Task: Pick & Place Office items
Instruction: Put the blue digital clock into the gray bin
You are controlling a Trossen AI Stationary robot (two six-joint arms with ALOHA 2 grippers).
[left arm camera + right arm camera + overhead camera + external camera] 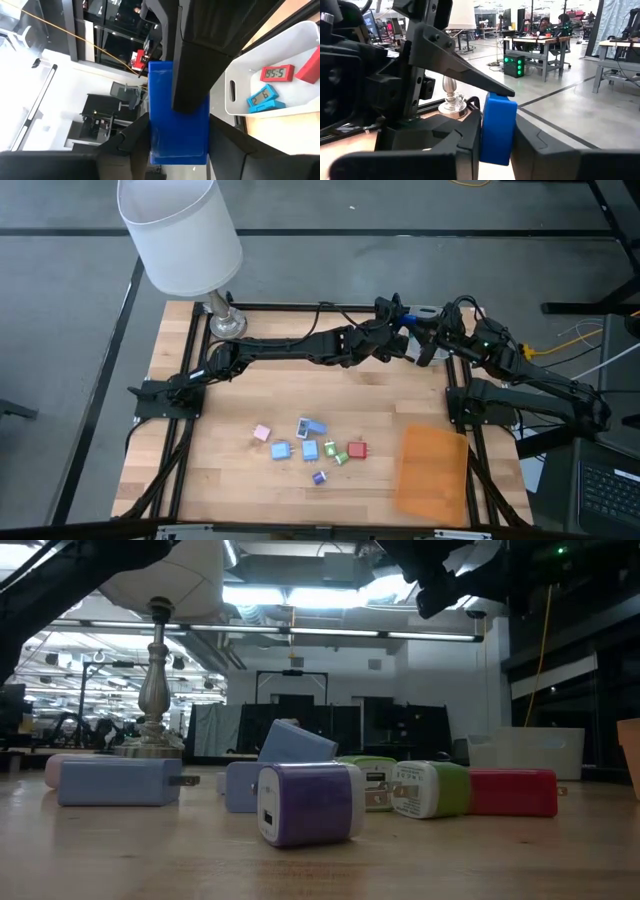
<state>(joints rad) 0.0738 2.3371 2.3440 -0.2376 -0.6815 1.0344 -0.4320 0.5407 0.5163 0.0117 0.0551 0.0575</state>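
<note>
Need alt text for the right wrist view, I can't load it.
A blue block sits clamped in the right gripper, with the left gripper also on its top edge, mid hand-over. Behind stands a lamp base on the table's far edge.

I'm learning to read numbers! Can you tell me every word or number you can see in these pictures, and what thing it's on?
"95:5", as it looks from the left wrist view: on the face of the red clock in the white tray.
Blue clock beside it: digits show, but too blurred to read.
Chargers on the table, such as the purple charger: no readable writing.
Blue block between both grippers: no writing shows.
</note>
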